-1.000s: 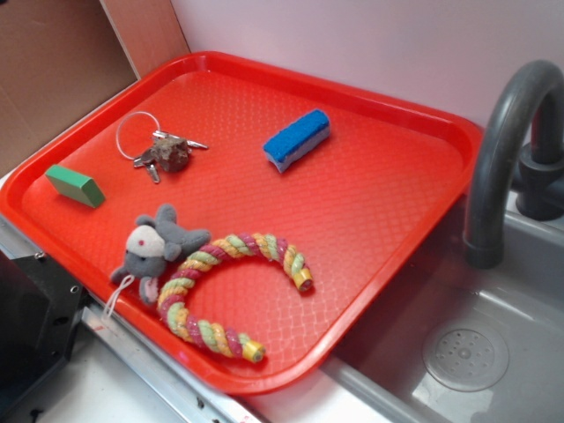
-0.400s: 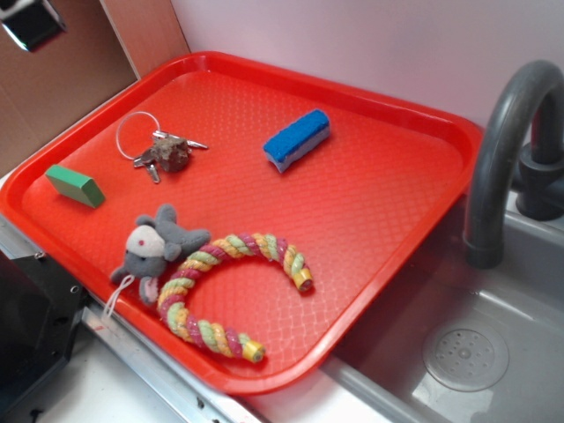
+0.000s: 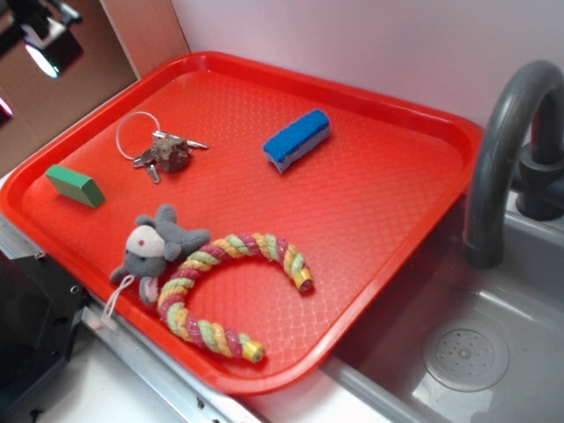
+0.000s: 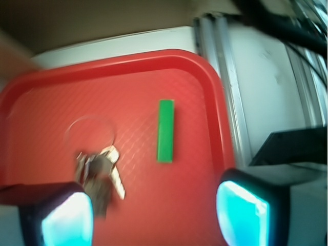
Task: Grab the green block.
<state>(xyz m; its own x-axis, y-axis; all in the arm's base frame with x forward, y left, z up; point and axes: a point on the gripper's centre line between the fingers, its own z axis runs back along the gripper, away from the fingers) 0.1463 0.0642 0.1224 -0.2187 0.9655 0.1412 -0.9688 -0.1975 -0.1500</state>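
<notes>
Green block lies flat and free near the left rim of the red tray, beside the key ring, so an approach from above looks unobstructed; claw with fingers apart, empty, hangs well above it, block ahead of the gap.

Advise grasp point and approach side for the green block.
Come from above and close across the narrow width of the green block at mid-length. It lies flat on the tray, long sides clear; keys sit apart. The gripper is open.
</notes>
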